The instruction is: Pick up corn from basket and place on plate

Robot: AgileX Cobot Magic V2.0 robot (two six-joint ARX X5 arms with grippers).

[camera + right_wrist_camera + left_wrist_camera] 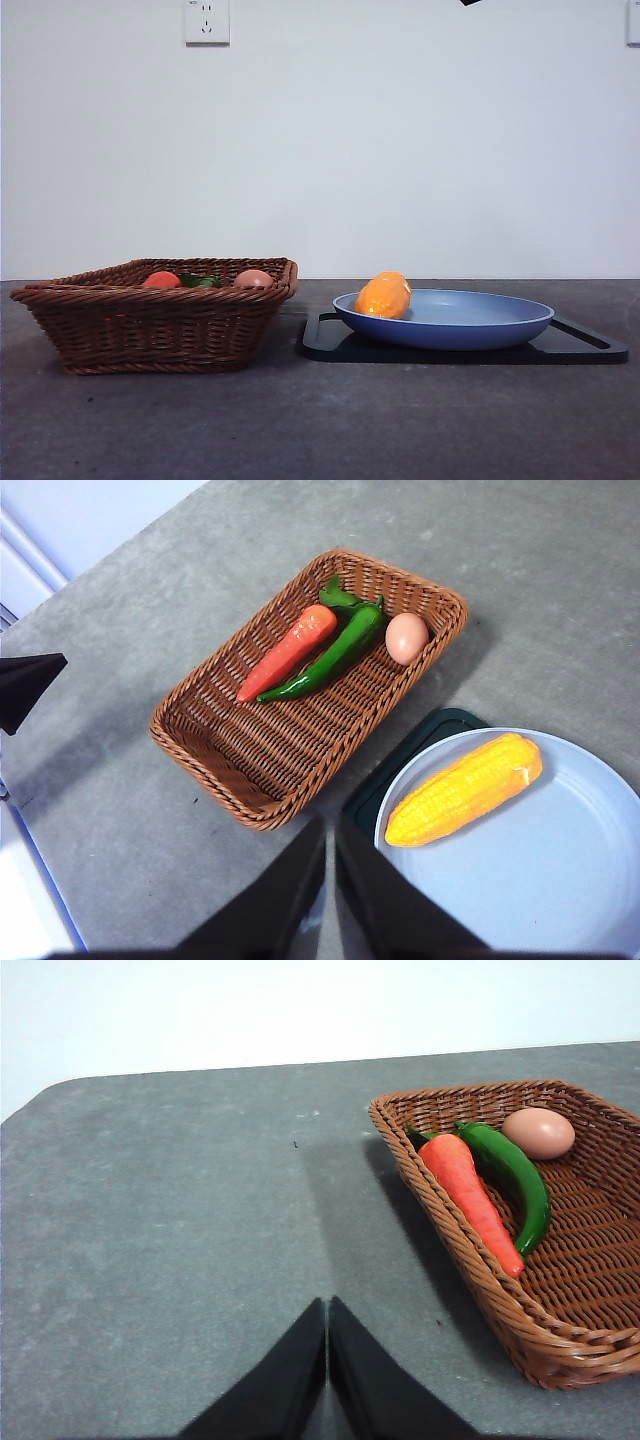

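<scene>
The yellow-orange corn lies on its side on the light-blue plate, near the plate's edge on the basket side. The brown wicker basket stands to the left of the plate in the front view and has no corn in it. My right gripper hangs high, pointing at a slant toward the gap between basket and plate, shut and empty. My left gripper is shut and empty too, over bare table beside the basket's outer side.
Inside the basket lie an orange carrot, a long green pepper and a pinkish egg. The plate sits on a flat black tray. An arm's black tip shows at the front view's top edge.
</scene>
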